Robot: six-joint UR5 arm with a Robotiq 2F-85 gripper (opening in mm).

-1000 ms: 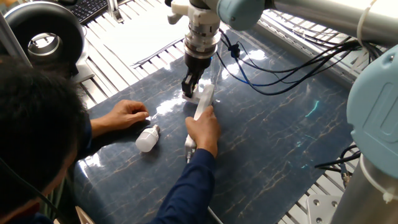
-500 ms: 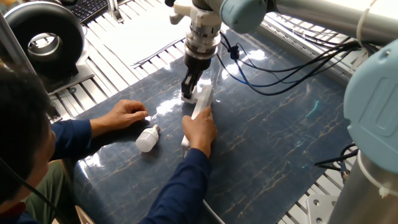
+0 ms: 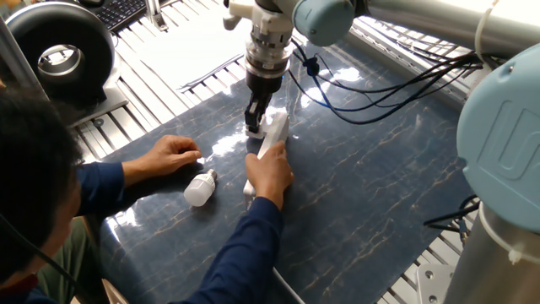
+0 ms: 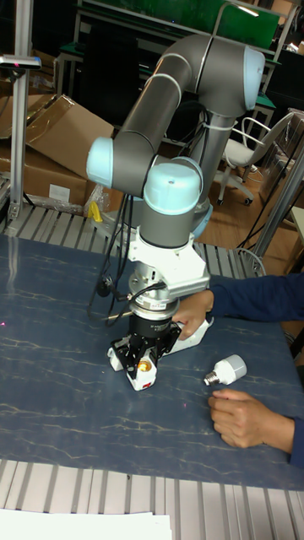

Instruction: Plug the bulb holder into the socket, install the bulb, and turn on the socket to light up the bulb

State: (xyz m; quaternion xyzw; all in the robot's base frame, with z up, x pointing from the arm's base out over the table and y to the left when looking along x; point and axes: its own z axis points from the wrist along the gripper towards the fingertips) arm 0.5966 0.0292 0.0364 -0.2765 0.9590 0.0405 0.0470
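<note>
My gripper (image 3: 254, 124) points straight down over the far end of the socket (image 3: 275, 133), a slim white strip on the dark mat. In the tall fixed view the gripper (image 4: 145, 359) is shut on the bulb holder (image 4: 145, 369). The holder is a small white cube with its orange round opening facing the camera, and it sits at the socket's (image 4: 193, 335) end. In the fixed view the fingers mostly hide the holder. The bulb (image 3: 200, 187) (image 4: 226, 369) lies on its side on the mat, apart from the gripper.
A person's right hand (image 3: 269, 173) holds the socket's near part, with the forearm stretched across the mat. Their left hand (image 3: 173, 154) rests beside the bulb. Black cables (image 3: 380, 93) hang from the arm at the back right. A round black device (image 3: 59, 51) stands at the far left.
The person's right hand and the socket's near end have shifted slightly left. My gripper has moved a little left with the holder. The person's head has leaned back toward the left edge.
</note>
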